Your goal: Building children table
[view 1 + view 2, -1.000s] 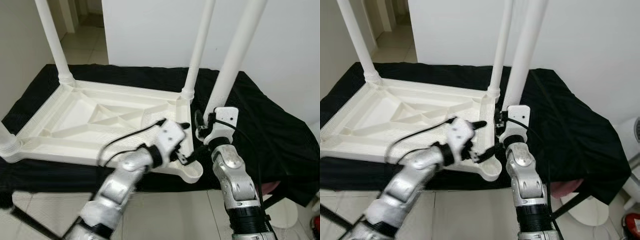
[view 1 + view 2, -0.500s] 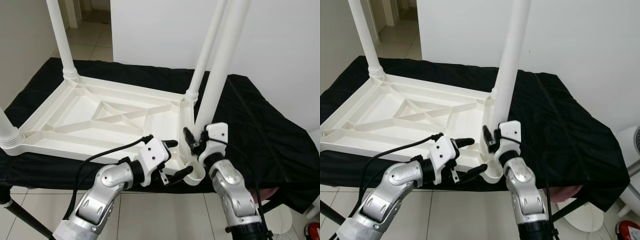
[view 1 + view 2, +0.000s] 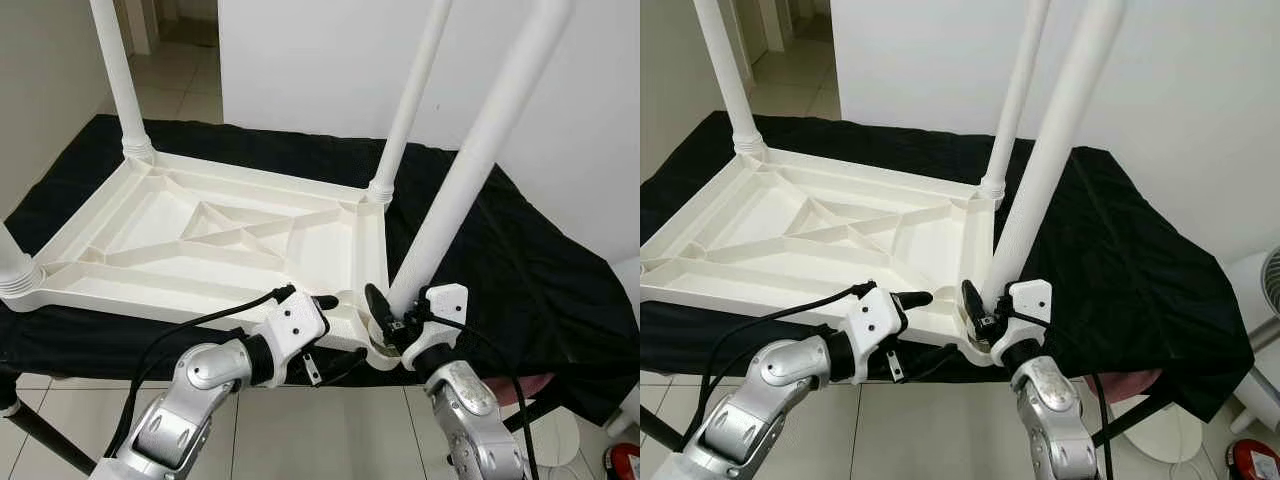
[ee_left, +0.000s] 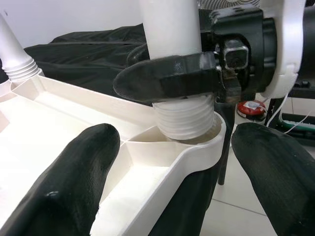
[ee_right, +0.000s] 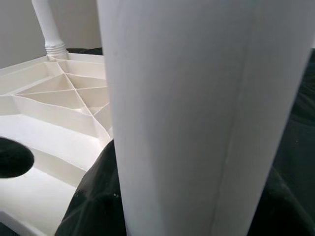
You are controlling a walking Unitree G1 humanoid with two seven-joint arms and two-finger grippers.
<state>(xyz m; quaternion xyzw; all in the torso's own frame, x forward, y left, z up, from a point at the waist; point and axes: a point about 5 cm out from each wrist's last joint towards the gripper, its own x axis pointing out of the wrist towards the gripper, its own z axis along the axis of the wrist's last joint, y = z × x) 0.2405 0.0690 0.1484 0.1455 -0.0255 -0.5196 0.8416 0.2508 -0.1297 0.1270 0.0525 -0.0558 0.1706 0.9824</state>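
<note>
Currently, eye views: tabletop (image 3: 200,240) is laid upside down on a black cloth (image 3: 520,260). 3 legs are seen seated upright: far-left leg (image 3: 120,80), far-right leg (image 3: 410,95), and near-left leg (image 3: 15,265) at the frame edge. A 4th leg (image 3: 480,160) is held tilted over the near-right corner socket (image 3: 975,350), gripped low by the right gripper (image 3: 385,315). The left gripper (image 3: 325,335) is spread around that same corner, 1 finger over the tabletop and 1 outside its edge, with nothing clamped.

Left wrist view: the 4th leg's threaded end (image 4: 182,120) is seen resting in the socket mouth, most threads exposed, so it is judged not yet screwed home. The right gripper's fingers (image 4: 167,78) are closed round the leg just above the threads. The left fingers (image 4: 54,191) are wide apart either side of the corner.

Right wrist view: the 4th leg is seen close up between the fingers; tabletop ribs lie behind.

Progress judged: 3 of 4 legs done; the last needs straightening and threading in.
</note>
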